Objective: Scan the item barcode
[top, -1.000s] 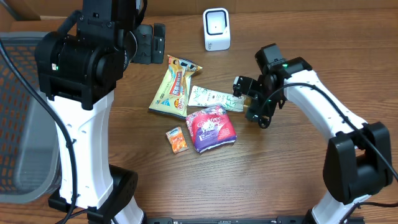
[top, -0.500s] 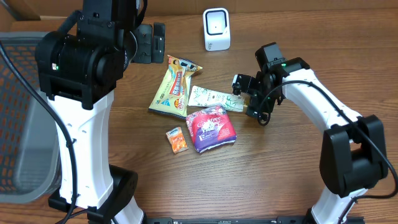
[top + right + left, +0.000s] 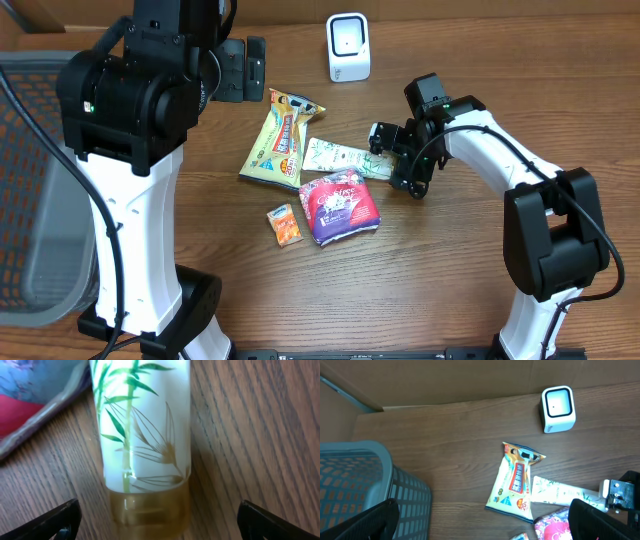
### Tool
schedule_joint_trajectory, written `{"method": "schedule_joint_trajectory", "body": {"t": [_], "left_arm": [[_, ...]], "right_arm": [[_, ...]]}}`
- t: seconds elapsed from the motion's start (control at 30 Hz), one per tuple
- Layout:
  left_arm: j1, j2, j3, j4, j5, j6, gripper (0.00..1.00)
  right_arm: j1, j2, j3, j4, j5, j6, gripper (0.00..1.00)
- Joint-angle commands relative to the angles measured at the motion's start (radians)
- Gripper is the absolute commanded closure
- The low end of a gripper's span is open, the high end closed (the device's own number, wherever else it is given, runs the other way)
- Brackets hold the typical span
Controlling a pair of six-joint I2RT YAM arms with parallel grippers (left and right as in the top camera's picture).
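Right wrist shows the tube [image 3: 145,425] with amber cap [image 3: 150,507] (hidden overhead).

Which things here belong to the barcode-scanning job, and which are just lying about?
In the job: white scanner; bamboo-print tube; right gripper, jaws open either side of the tube's cap.
Lying about: yellow snack packet; purple pouch; small orange sachet; mesh basket.

Left gripper [image 3: 243,68] jaws wide apart, upper left-centre of the overhead frame; right gripper [image 3: 390,160] jaws wide apart too, pointing almost straight down, right of centre.
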Motion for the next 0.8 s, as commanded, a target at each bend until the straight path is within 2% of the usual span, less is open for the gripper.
{"method": "schedule_joint_trajectory", "body": {"t": [0.0,0.33,0.37,0.43,0.47,0.57,0.7,0.77], "left_arm": [[0.004,0.015,-0.005,-0.002,-0.01,-0.026,0.0],[0.004,0.017,-0.005,-0.002,-0.011,-0.025,0.0],[0.004,0.017,-0.005,-0.002,-0.011,-0.025,0.0],[0.004,0.017,-0.005,-0.002,-0.011,-0.025,0.0],[0.004,0.017,-0.005,-0.002,-0.011,-0.025,0.0],[0.004,0.017,-0.005,-0.002,-0.011,-0.024,0.0],[0.004,0.017,-0.005,-0.002,-0.011,-0.024,0.0],[0.004,0.017,-0.005,-0.002,-0.012,-0.024,0.0]], "right_arm": [[0.005,0.023,-0.006,0.01,-0.051,-0.003,0.0],[0.006,0.073,-0.006,0.088,-0.07,0.077,0.0],[0.006,0.073,-0.006,0.091,-0.069,0.085,0.03],[0.006,0.073,-0.005,0.1,-0.068,0.11,0.15],[0.006,0.073,-0.005,0.108,-0.068,0.14,0.32],[0.008,0.072,-0.005,0.116,-0.07,0.223,0.49],[0.008,0.054,-0.005,0.122,-0.089,0.293,0.52],[0.008,0.038,-0.004,0.126,-0.089,0.348,0.58]]}}
